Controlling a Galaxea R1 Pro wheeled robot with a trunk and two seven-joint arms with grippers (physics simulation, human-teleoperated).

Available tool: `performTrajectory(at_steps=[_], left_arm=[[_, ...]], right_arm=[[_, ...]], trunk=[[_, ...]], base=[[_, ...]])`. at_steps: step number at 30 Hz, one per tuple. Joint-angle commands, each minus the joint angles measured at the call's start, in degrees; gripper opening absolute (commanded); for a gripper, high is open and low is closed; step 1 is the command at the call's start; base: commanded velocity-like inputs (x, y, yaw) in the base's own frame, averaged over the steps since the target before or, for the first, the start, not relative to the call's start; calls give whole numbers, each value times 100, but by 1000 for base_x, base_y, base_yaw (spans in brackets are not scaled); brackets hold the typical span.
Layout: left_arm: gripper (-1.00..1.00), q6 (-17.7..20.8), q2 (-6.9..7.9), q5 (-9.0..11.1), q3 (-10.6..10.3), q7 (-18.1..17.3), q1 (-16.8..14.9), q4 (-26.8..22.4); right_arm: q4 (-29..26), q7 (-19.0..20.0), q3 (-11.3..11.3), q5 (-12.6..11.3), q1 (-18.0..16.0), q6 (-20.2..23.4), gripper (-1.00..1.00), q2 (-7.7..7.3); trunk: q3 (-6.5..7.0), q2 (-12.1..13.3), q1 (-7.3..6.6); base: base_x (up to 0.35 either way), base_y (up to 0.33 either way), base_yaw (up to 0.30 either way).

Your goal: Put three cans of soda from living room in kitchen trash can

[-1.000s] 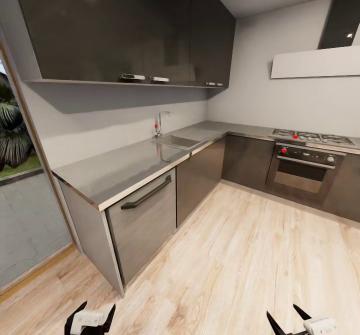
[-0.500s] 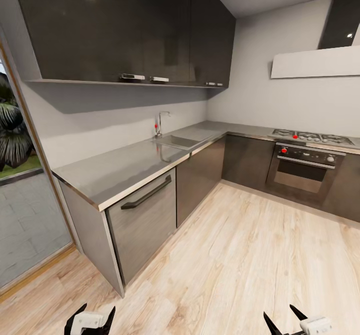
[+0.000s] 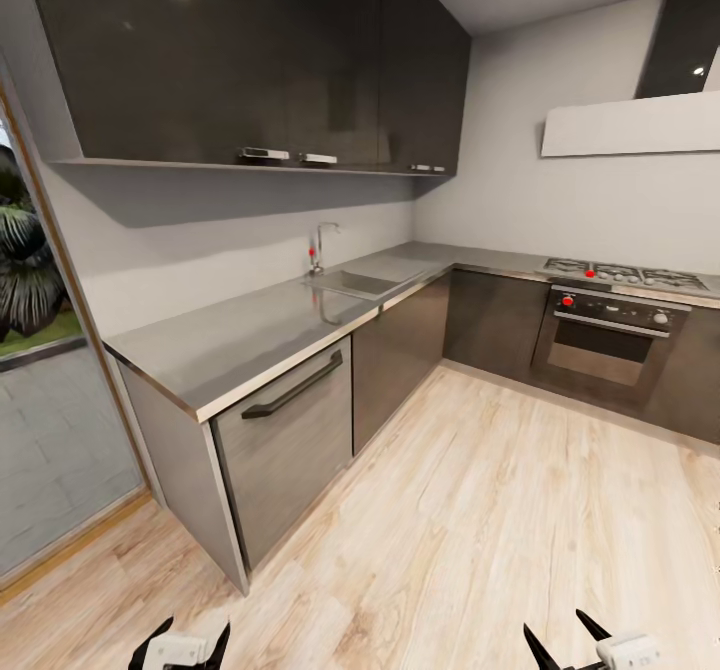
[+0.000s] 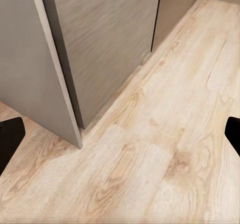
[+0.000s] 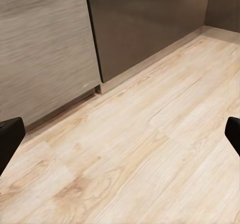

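Note:
I am in the kitchen, facing glossy black wall cabinets (image 3: 250, 60), a steel countertop (image 3: 250, 335) and a sink (image 3: 355, 282). The three soda cans and the trash can are out of view. My left gripper (image 3: 192, 638) hangs low over the wood floor, open and holding nothing. My right gripper (image 3: 557, 638) is also low, open and holding nothing. In the left wrist view the left gripper (image 4: 120, 134) spans bare floor next to the cabinet end panel (image 4: 55, 68). In the right wrist view the right gripper (image 5: 120, 134) spans floor in front of the base units (image 5: 145, 23).
The built-in oven (image 3: 605, 345) with red knobs and the hob (image 3: 625, 274) stand at the right. A dishwasher front with a dark handle (image 3: 292, 388) is close on the left. A glass door (image 3: 50, 430) to the outside lies at far left. Light wood floor (image 3: 500, 510) spreads ahead.
Both grippers have sunk slightly toward the bottom edge of the head view, and the right one has drifted a little left. The kitchen itself has not shifted.

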Motion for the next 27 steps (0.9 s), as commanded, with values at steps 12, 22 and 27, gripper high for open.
performTrajectory(at_steps=[12, 22, 27], left_arm=[[100, -2, 0, 2, 0, -2, 0, 62], [100, -5, 0, 1, 0, -2, 0, 66], [100, -3, 0, -1, 0, -2, 0, 66]], right_arm=[[-4, -11, 58, -28, -14, 25, 100, 2], [-2, -19, 72, -48, -22, 49, 100, 11], [3, -22, 66, -58, -31, 65, 100, 11]], trunk=[[32, 0, 0], [21, 0, 0], [-6, 0, 0]], base=[[0, 0, -148], [0, 0, -72], [0, 0, -150]])
